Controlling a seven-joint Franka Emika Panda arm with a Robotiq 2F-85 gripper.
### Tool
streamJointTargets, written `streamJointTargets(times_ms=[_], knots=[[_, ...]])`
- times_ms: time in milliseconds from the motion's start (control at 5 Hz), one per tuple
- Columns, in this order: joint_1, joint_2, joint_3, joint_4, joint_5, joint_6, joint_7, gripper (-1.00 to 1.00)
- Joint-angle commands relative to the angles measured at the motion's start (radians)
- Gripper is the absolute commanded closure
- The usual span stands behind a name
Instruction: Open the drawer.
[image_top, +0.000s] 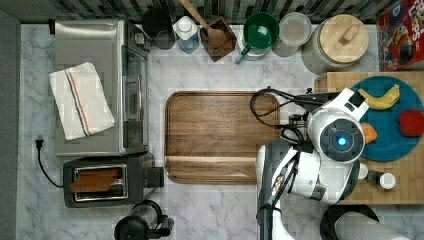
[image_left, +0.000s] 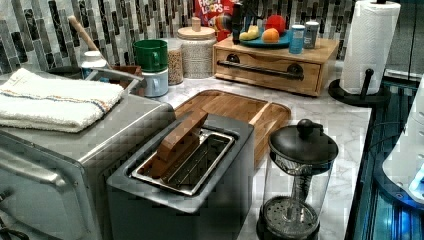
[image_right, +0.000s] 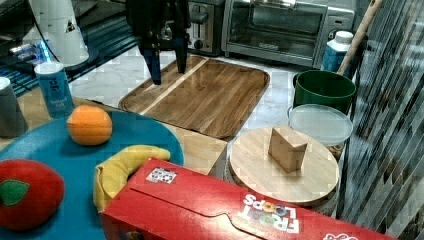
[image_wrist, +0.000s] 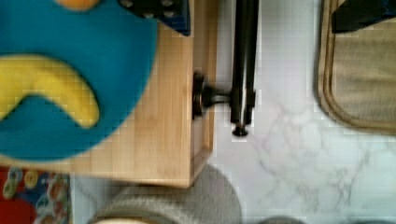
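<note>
A white marble worktop carries a walnut tray at its middle. On the top view's left stand a toaster oven and toaster; the drawer sits on the top view's right.

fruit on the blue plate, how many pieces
3. On the blue plate in the top view: a banana toward its top edge, an apple at its right, an orange at its left, half under the arm. More could hide beneath the arm.
</note>
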Motion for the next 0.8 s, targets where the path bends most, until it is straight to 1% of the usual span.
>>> streamJointTargets(times_ms=[200, 400, 600, 800], knots=[[-0.004, 0.126, -0.018, -0.122, -0.051, 0.170, 0.023, -1.00], [-0.006, 0.153, -0.029, -0.147, -0.094, 0.214, 0.065, -1.00], [0.016, 0.175, -0.046, -0.156, -0.099, 0.222, 0.105, -1.00], [0.038, 0.164, -0.056, -0.172, -0.134, 0.225, 0.152, -1.00]])
